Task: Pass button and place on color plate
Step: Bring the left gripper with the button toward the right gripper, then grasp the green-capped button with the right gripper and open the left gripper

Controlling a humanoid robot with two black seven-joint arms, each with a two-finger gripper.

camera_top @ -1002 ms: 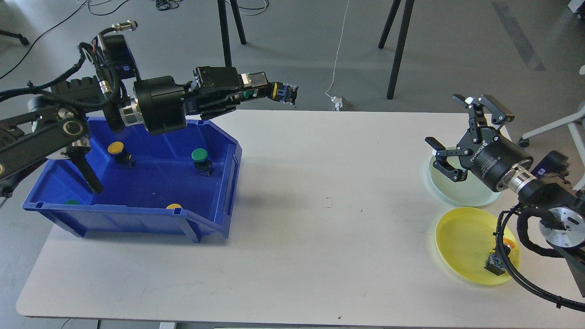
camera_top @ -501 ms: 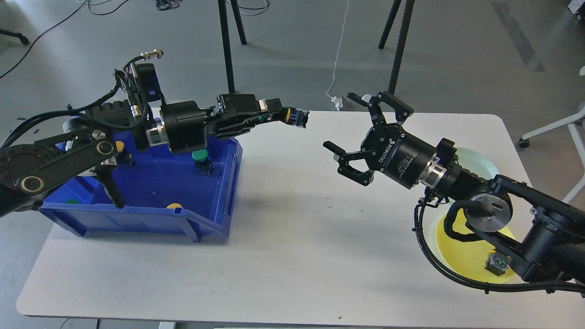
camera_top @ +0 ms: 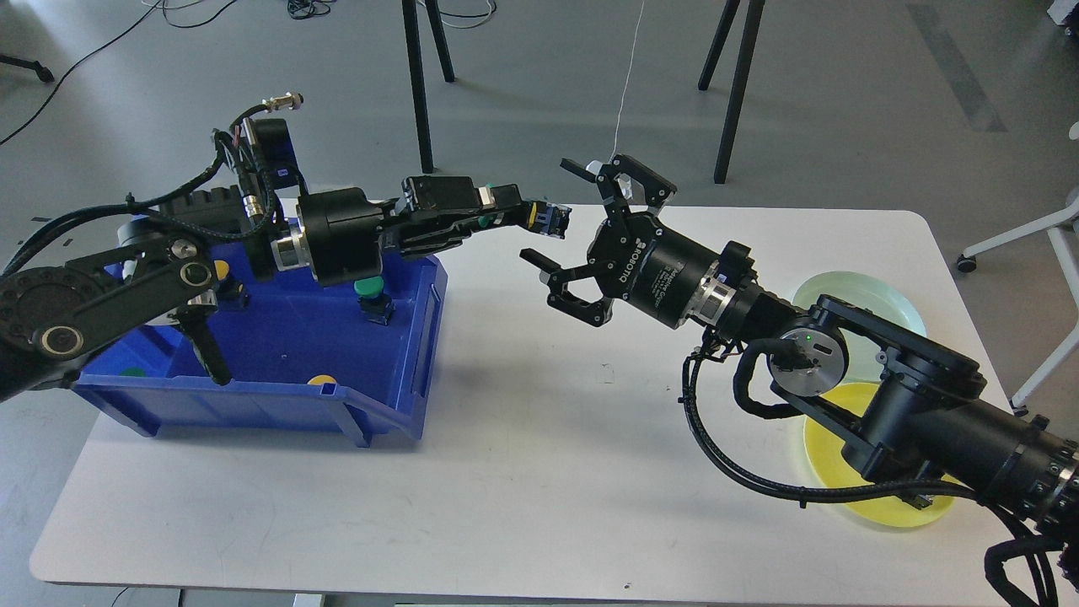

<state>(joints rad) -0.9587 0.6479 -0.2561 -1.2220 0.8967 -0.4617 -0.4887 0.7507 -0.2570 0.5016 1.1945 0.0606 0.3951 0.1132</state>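
My left gripper (camera_top: 539, 217) is shut on a green-capped button (camera_top: 546, 219) and holds it in the air over the table, just right of the blue bin (camera_top: 253, 371). My right gripper (camera_top: 566, 226) is open, its fingers spread wide, and sits right next to the held button, almost touching it. The yellow plate (camera_top: 830, 472) and the pale green plate (camera_top: 851, 295) lie at the table's right, both partly hidden by my right arm. In the bin sit a green button (camera_top: 369, 295) and a yellow button (camera_top: 221, 271), with more caps at its front.
The white table (camera_top: 539, 472) stretches between bin and plates. Tripod legs (camera_top: 733, 93) and cables stand on the floor behind the table. A chair base (camera_top: 1054, 236) is at the far right.
My right arm has swung far left from the plates across the table, gripper open, to reach the held button. My left gripper moved slightly right and down with the button, then held still.
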